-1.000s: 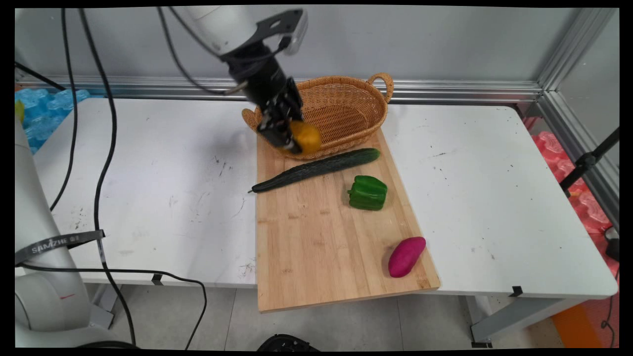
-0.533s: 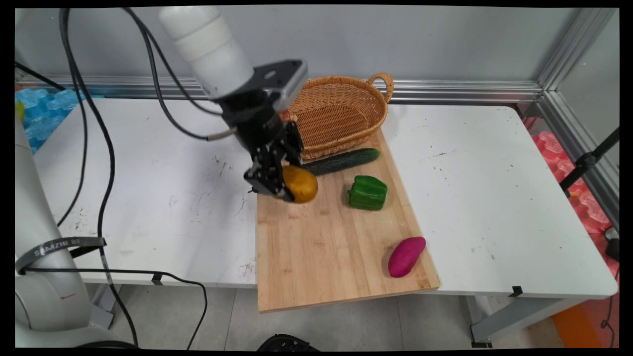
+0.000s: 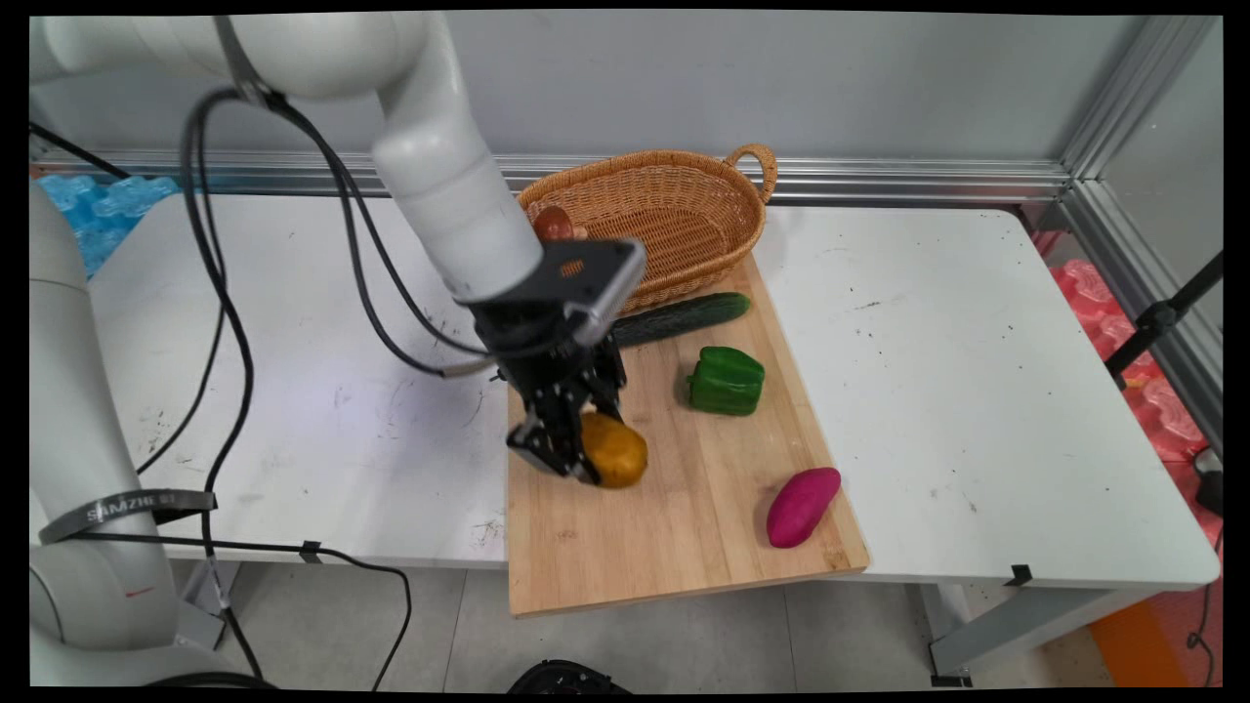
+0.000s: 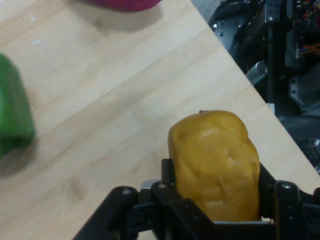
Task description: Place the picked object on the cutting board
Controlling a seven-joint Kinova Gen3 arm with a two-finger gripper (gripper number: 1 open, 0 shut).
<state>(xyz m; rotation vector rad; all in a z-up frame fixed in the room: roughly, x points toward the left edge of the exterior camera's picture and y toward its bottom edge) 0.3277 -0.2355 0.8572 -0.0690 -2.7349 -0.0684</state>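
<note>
Gripping potato in gripper, fingers closing on its two sides, rounded end sticking out past the tips. Hanging low over the left part of the board, near its left edge; not telling from either view whether the potato is touching the wood or sitting just above it. Lying well apart from it on the same board: pepper to the right and further back, sweet potato near the front right corner, cucumber slanting across the back end, partly hidden behind the arm. Judging the hold as fair but not deep: gripping a smooth, rounded, lumpy body near one end, so likely calling for steady squeeze and slow, level motion, avoiding any knock against the board that could twist the potato between the pads. Judging also that there is bare wood on all sides of the potato, so not crowding the other vegetables. Noting one container: basket standing at the back end of the board, just behind the cucumber, holding one small reddish-brown round thing by its left rim; not seeing anything else in it, arm covering part of the left side. Board resting on table.
</note>
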